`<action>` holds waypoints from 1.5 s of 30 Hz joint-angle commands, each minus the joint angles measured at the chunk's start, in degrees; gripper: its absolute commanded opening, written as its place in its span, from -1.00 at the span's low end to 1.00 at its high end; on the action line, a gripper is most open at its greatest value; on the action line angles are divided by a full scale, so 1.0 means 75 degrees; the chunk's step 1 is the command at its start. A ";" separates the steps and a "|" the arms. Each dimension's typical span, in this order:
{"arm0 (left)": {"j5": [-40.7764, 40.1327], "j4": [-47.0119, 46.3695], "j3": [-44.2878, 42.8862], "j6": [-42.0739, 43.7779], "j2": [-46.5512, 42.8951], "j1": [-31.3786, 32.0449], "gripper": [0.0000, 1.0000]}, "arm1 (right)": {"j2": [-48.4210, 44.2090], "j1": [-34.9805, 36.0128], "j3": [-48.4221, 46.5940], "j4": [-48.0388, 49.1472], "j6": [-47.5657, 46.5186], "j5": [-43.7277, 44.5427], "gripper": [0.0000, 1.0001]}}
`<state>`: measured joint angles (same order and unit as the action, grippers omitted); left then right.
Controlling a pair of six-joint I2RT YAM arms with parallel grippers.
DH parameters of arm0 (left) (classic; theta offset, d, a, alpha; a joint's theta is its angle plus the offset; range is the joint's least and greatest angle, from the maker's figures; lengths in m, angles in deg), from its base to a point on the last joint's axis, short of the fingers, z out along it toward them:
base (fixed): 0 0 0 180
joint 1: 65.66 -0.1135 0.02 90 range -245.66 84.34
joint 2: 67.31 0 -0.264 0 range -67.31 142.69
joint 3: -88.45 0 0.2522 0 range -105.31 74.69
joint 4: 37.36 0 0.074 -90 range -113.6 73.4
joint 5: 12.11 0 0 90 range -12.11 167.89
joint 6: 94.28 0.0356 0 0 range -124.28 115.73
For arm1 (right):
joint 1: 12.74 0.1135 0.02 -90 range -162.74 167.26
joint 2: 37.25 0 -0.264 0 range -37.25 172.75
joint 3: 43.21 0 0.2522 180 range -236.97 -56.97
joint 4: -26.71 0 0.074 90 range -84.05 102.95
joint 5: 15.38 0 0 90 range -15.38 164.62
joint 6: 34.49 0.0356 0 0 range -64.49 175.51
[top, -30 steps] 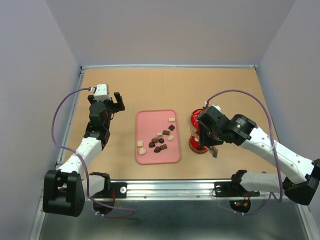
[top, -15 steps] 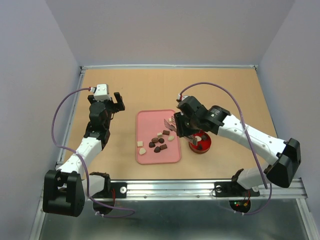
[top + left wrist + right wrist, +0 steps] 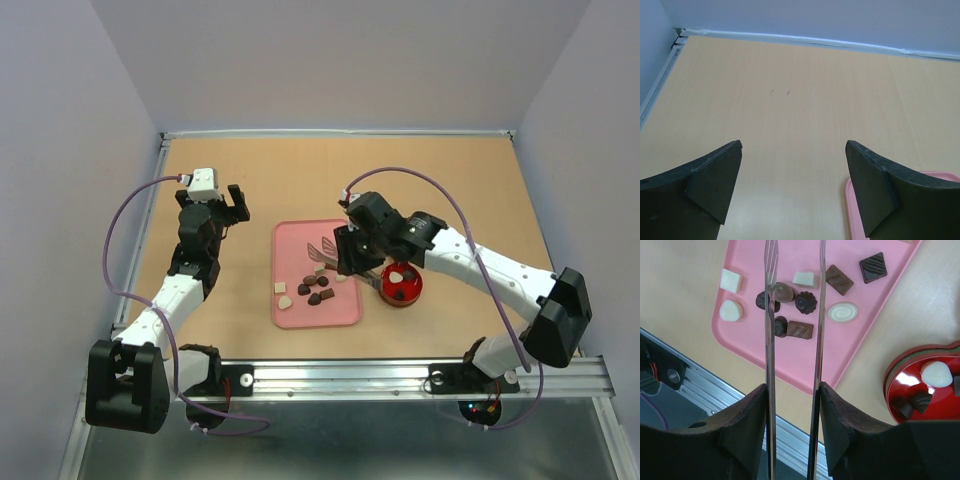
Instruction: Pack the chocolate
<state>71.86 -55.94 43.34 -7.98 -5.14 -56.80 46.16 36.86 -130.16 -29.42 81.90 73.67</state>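
Right claw (image 3: 792, 390) grips tongs (image 3: 771, 340) over chocolate (image 3: 804, 302) on pink tray (image 3: 790, 365); red tin (image 3: 891, 382) cut off. Left claw (image 3: 792, 170) wide near left edge of tan desk (image 3: 790, 100); grey walls (image 3: 330, 60).

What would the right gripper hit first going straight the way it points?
The tongs held in the right gripper lead; their tips would likely meet the bare pink tray beyond the chocolate cluster first, though height above it is unclear.
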 commanded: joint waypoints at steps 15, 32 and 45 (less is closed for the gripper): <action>0.0076 -0.0317 -0.0073 -0.0010 -0.0110 -0.0045 0.91 | 0.0210 0.0277 0.0313 0.0423 0.0254 -0.0084 -0.01; 0.0041 -0.0306 -0.0073 -0.0010 -0.0133 -0.0045 0.91 | 0.0362 0.0417 0.0489 0.0317 0.0348 0.0092 -0.01; 0.0018 -0.0294 -0.0062 -0.0010 -0.0157 -0.0045 0.91 | 0.0491 0.0464 0.0489 0.0130 0.0383 0.0490 -0.17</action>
<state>71.89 -55.92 43.34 -7.98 -5.14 -56.80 49.99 39.55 -126.34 -28.87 84.28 74.57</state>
